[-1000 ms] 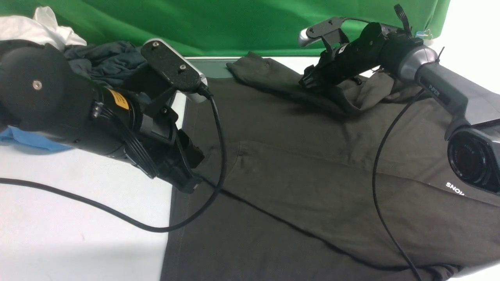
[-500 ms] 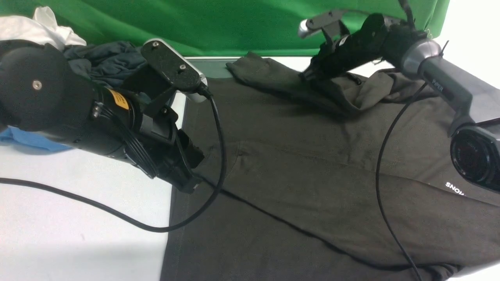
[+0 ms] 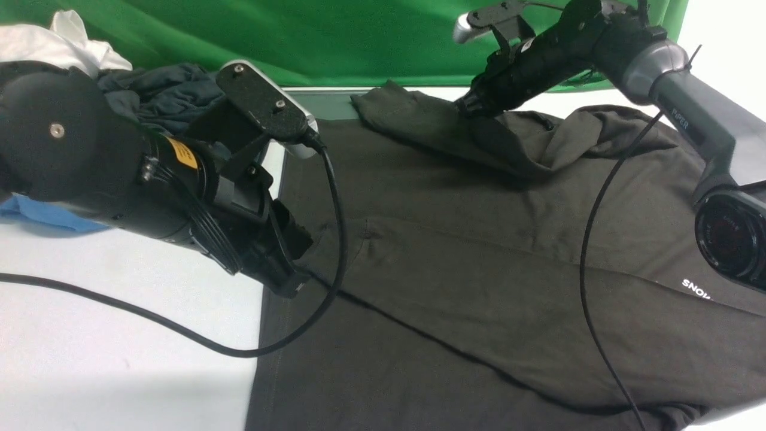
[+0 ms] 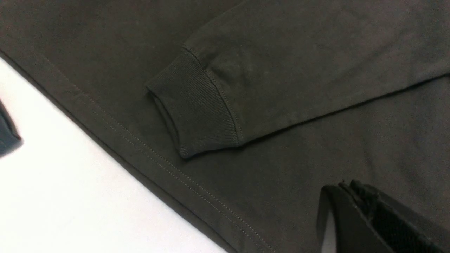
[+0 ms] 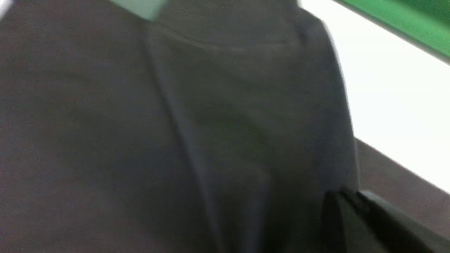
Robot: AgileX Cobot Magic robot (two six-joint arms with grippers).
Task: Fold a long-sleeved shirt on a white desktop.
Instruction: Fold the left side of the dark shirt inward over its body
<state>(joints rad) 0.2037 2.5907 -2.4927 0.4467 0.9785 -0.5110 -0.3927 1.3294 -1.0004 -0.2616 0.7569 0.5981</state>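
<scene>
The long-sleeved shirt (image 3: pixel 467 281) lies spread over the white desktop (image 3: pixel 119 371), with part of its white print showing at the right. My right gripper (image 3: pixel 465 108) is shut on the far sleeve and holds a fold of it up off the shirt body. In the right wrist view, dark fabric (image 5: pixel 140 140) hangs from the shut right gripper (image 5: pixel 346 195). My left gripper (image 3: pixel 296 286) is shut and holds nothing, well above the shirt's left hem. In the left wrist view the left gripper (image 4: pixel 346 186) hovers well above the other sleeve's ribbed cuff (image 4: pixel 197 112), which lies flat on the shirt body.
A blackish-teal garment (image 3: pixel 161 96), a white cloth (image 3: pixel 60 45) and a blue garment (image 3: pixel 42 215) lie at the far left. The green backdrop (image 3: pixel 359 36) closes the back. A flat grey-green panel (image 3: pixel 326 102) sits by the far sleeve. Black cables (image 3: pixel 179 329) trail over desk and shirt.
My right gripper closed on the far sleeve and rose, pulling the fabric up with it. The left arm has not moved.
</scene>
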